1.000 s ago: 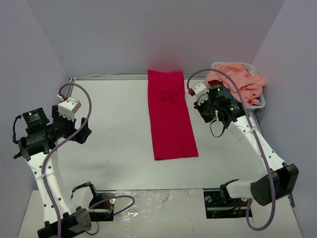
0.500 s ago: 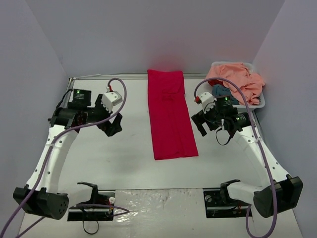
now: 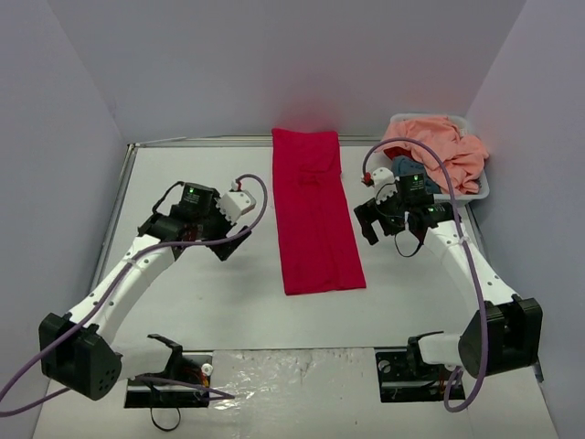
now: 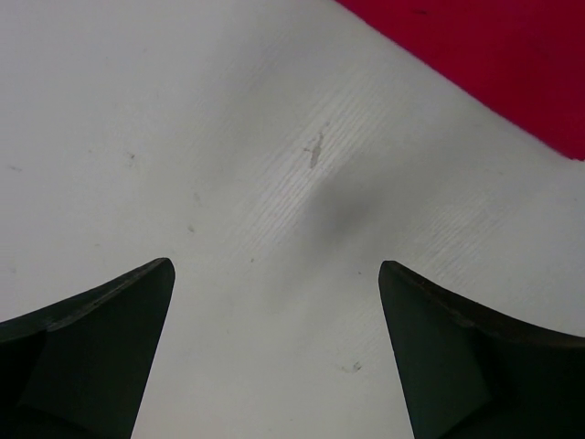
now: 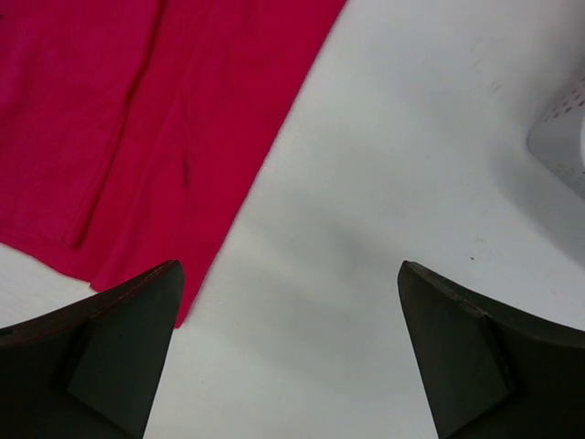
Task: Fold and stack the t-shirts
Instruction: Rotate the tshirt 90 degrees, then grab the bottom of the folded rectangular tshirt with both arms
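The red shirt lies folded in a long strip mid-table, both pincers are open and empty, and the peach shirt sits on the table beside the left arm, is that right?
Not quite. The peach shirt is not beside the left arm: it is heaped in the white basket at the far right corner, as the top view shows. The rest holds.

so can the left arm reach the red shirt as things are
Probably yes. The left gripper hangs open close beside the red shirt, with only bare table between them and nothing lying in the way.
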Robot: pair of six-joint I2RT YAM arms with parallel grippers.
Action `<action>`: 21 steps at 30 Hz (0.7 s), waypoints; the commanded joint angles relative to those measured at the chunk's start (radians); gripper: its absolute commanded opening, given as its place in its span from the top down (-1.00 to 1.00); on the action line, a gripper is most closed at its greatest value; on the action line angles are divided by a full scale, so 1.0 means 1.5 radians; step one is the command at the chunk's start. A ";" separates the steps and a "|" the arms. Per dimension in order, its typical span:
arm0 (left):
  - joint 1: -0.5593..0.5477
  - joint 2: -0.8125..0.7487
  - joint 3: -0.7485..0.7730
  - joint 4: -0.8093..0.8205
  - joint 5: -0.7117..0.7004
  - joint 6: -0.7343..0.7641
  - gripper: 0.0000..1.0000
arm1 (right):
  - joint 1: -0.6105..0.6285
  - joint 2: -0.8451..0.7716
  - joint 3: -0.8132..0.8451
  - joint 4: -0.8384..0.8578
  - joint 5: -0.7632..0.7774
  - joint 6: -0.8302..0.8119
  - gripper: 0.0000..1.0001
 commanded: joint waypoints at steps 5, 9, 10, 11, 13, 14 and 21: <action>0.137 -0.056 -0.155 0.386 -0.060 -0.105 -0.89 | -0.010 0.011 -0.050 0.179 0.122 0.106 -1.00; 0.192 -0.055 -0.268 0.586 -0.074 -0.141 -0.89 | -0.010 -0.013 -0.089 0.250 0.170 0.165 -1.00; 0.194 -0.051 -0.312 0.662 -0.093 -0.147 -0.89 | -0.010 -0.020 -0.109 0.277 0.182 0.170 -1.00; 0.196 -0.036 -0.330 0.689 -0.109 -0.149 -0.89 | -0.010 -0.028 -0.118 0.292 0.191 0.174 -1.00; 0.202 -0.016 -0.355 0.719 -0.116 -0.146 -0.89 | -0.011 -0.051 -0.139 0.320 0.191 0.183 -1.00; 0.202 0.010 -0.361 0.749 -0.123 -0.144 -0.89 | -0.011 -0.057 -0.155 0.325 0.191 0.182 -1.00; 0.227 0.104 -0.413 0.911 -0.129 -0.182 -0.89 | -0.047 -0.066 -0.178 0.338 0.165 0.199 -1.00</action>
